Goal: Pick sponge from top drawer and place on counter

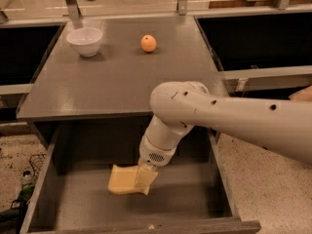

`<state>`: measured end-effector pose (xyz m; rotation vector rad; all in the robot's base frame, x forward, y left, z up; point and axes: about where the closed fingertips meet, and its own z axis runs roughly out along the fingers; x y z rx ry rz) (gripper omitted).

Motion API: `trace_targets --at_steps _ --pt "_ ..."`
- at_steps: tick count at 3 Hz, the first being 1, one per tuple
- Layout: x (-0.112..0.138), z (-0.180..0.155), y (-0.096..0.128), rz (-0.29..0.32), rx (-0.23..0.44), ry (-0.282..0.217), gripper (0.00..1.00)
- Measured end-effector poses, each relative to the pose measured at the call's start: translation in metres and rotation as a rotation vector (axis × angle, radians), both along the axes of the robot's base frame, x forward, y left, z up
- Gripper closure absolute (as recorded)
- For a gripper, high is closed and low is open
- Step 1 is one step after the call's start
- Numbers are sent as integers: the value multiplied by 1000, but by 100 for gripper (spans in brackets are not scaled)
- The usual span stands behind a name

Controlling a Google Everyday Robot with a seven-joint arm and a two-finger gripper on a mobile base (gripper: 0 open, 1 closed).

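Observation:
The top drawer [187,196] stands pulled open below the counter [117,84]. The pale yellow sponge [121,180] is inside it, left of the middle and just above the drawer bottom. My white arm reaches down from the right into the drawer. My gripper [145,178] is at the sponge's right end and is shut on it. One yellowish finger [147,179] lies over the sponge's right edge. The other finger is hidden behind the sponge.
A white bowl [85,41] sits at the counter's back left and an orange fruit [148,43] at its back middle. Black recessed areas [253,38] flank the counter. Thick drawer walls [40,189] stand on both sides. Speckled floor [273,189] lies to the right.

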<state>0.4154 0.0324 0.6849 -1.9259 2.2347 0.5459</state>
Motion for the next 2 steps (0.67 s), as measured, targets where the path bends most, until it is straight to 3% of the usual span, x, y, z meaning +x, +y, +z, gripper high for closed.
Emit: trace_targets --at_steps 1,2 --pt "-3 21 -1 4 -28 -35 100" --pt "-6 56 -6 -2 -41 -102 100"
